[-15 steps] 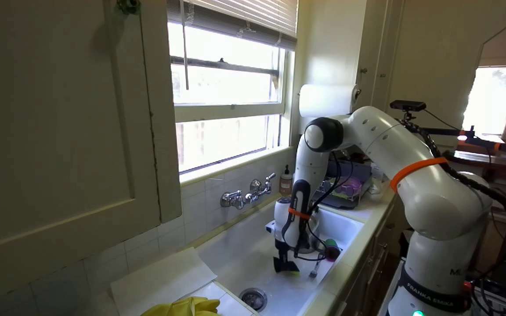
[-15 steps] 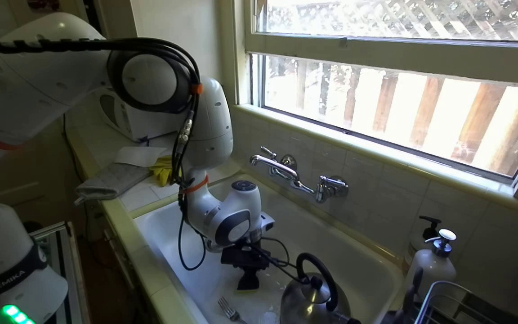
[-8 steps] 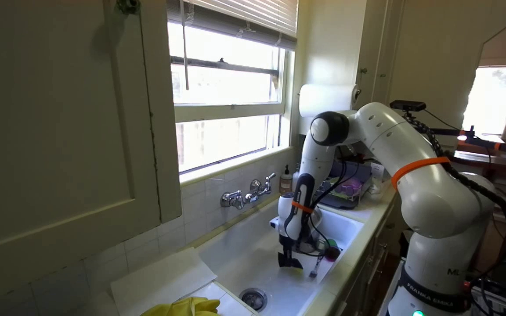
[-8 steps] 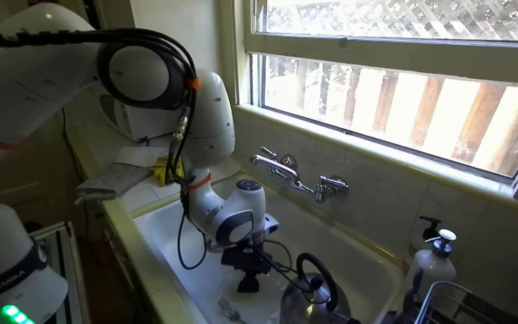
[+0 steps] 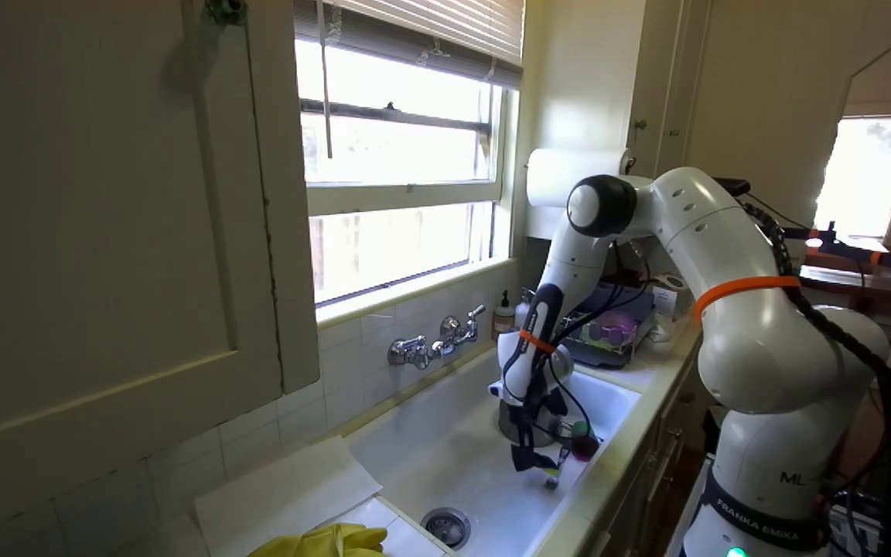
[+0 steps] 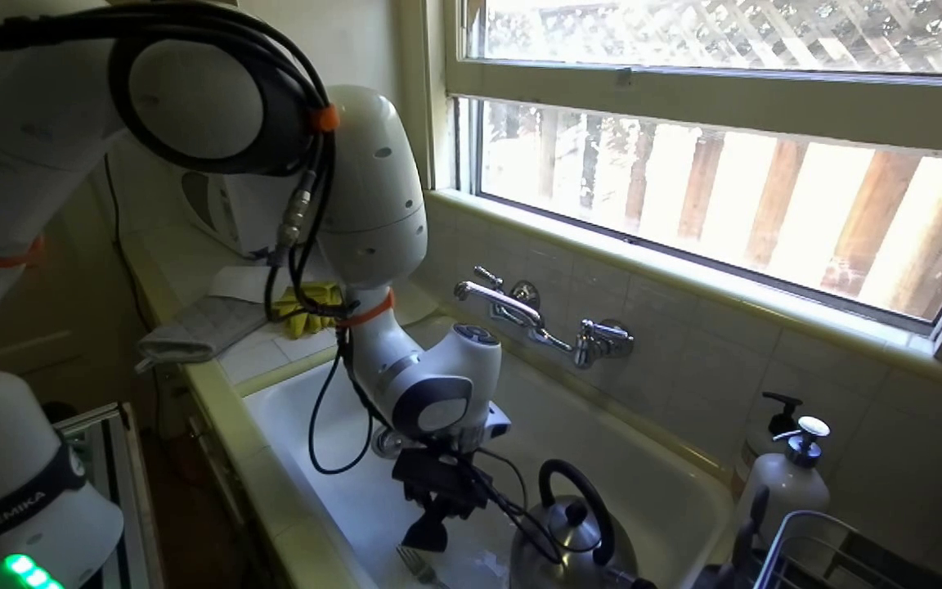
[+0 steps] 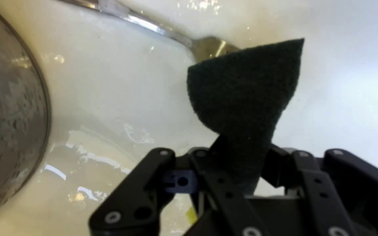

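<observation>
Faucet [image 6: 535, 321] and window [image 6: 716, 184] higher than the claw [image 7: 246, 150]

In both exterior views, yellow gloves [image 6: 307, 309] lie well apart from the claw; pump bottles [image 6: 783, 495] stand on its opposite side. In an exterior view, a white roll [image 5: 573, 176] hangs above it.

On the black band [image 5: 753, 520] around the robot's base [image 5: 707, 541], "FRANKA EMIKA" is printed in white; above it, "ML" is lettered on the white housing [image 5: 766, 452]. In an exterior view, only "EMIKA" is shown whole on the band [image 6: 17, 514]. The label on the brown pump bottle [image 5: 503, 318] is too small to be read.
</observation>
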Controlling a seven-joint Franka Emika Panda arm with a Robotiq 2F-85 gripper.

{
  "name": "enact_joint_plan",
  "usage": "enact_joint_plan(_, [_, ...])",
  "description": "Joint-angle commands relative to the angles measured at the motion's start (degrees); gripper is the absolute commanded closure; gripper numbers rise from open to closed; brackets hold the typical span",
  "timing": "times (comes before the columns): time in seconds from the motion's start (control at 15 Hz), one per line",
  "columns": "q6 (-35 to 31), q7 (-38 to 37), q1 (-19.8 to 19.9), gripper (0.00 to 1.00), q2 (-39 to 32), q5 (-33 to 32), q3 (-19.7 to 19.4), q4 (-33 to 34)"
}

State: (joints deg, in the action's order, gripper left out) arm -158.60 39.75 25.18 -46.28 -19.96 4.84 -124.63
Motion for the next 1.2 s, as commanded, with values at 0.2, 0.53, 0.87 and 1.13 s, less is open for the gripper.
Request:
enact_joint_plan(0.2, [15.1, 11.2, -0.7, 0.96, 4.8, 5.6, 0.5, -1.1])
enact_joint_plan(0.53, [22.9, 16.0, -3.9, 0.96, 6.9, 7.9, 0.4, -1.7])
enact_joint_plan(0.87, [25.9, 13.2, -8.1, 0.96, 8.3, 11.4, 0.7, -2.5])
enact_joint_plan(1.13, [30.1, 13.7, -10.6, 0.96, 10.1, 14.3, 2.3, -3.7])
